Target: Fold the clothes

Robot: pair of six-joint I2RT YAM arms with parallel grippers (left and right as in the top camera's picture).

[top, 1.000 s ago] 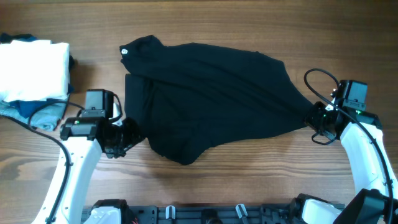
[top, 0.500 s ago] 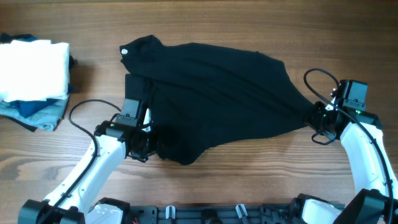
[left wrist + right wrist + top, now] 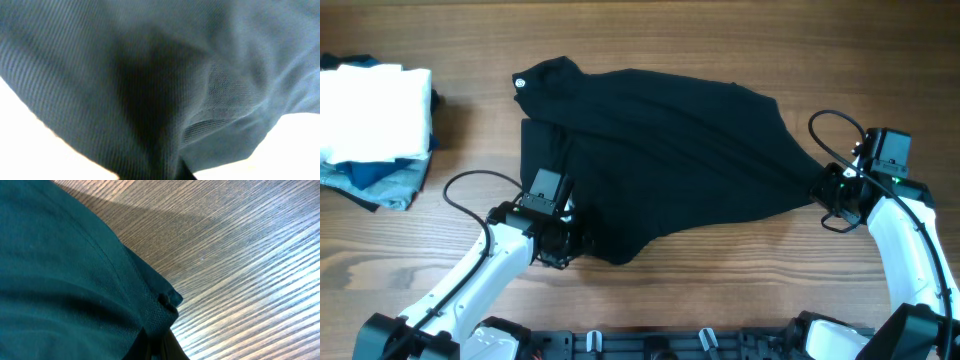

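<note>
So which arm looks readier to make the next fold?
Probably right. The right gripper is shut on a corner of the black garment, ready to pull across. The left gripper sits at the near edge, but its grip isn't clear.

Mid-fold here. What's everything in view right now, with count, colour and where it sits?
black garment: one, black with a small white round logo at its far left corner, spread across the table's middle
white folded cloth: one, white, far left, on top of a pile
folded garments: a pile, number unclear, blue and teal, under the white cloth
table: one, wood brown, under everything
cables: two, black, one looping beside each arm
arms: two, white, reaching in from the near edge
left gripper: one, black, at the garment's near left edge, grip not visible
right gripper: one, black, shut on the garment's right corner
</note>
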